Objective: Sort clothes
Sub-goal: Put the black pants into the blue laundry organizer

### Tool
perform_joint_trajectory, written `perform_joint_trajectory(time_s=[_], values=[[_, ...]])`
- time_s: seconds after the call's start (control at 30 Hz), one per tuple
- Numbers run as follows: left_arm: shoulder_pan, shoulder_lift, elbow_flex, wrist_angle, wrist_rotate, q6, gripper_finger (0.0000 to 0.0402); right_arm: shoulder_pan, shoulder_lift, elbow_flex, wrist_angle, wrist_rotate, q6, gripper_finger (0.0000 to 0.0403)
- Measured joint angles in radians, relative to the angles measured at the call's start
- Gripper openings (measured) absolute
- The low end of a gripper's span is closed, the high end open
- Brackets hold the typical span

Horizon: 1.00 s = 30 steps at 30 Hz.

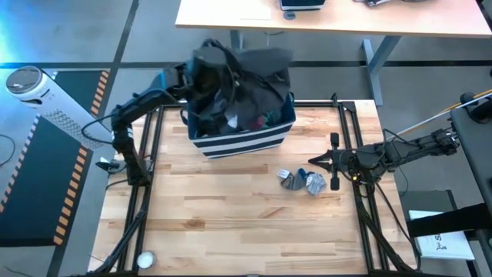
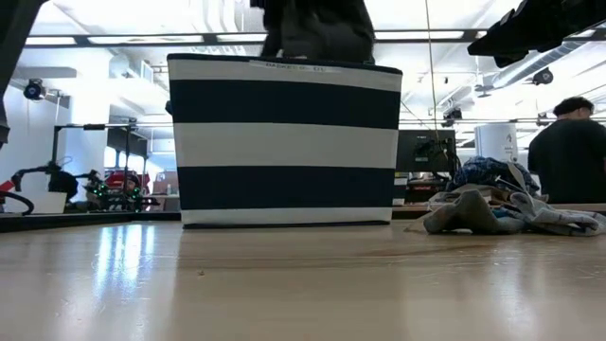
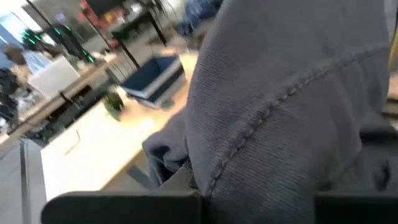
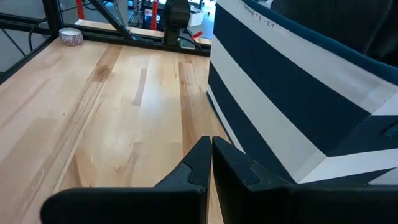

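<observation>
left gripper (image 1: 201, 71) clenched on dark charcoal garment (image 1: 250, 73) held above striped bin (image 1: 240, 137); right gripper (image 1: 314, 161) closed, empty, beside small grey-blue pieces (image 1: 301, 181); risk: hanging fabric snags bin rim, tipping it.

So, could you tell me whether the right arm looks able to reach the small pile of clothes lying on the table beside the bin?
Probably yes. The right tool, fingers shut, hovers right beside the small pile of clothes, with only bare table between them; the bin stands off to one side, not in the way.
</observation>
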Motion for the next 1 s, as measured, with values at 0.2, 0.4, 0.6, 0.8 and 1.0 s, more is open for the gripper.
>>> perform_joint_trajectory(time_s=[0.2, 0.4, 0.6, 0.8, 1.0], values=[[0.004, 0.006, -0.18, -0.026, 0.059, -0.068, 0.0012, 0.0, 0.0, 0.0, 0.0, 0.0, 0.001, 0.0], [0.002, -0.006, -0.399, -0.031, 0.15, -0.15, 0.0012, 0.0, 0.0, -0.002, -0.002, 0.0, 0.001, 0.0], [0.006, -0.018, -0.58, 0.019, 0.232, -0.244, 0.0012, 0.0, 0.0, -0.002, 0.0, 0.0, 0.002, 0.0], [0.019, -0.022, -0.645, 0.051, 0.304, -0.282, 0.0012, 0.0, 0.0, -0.002, 0.0, 0.0, 0.002, 0.0], [0.031, -0.053, -0.614, 0.057, 0.29, -0.24, 0.0012, 0.0, 0.0, -0.002, 0.0, -0.001, 0.003, 0.0]])
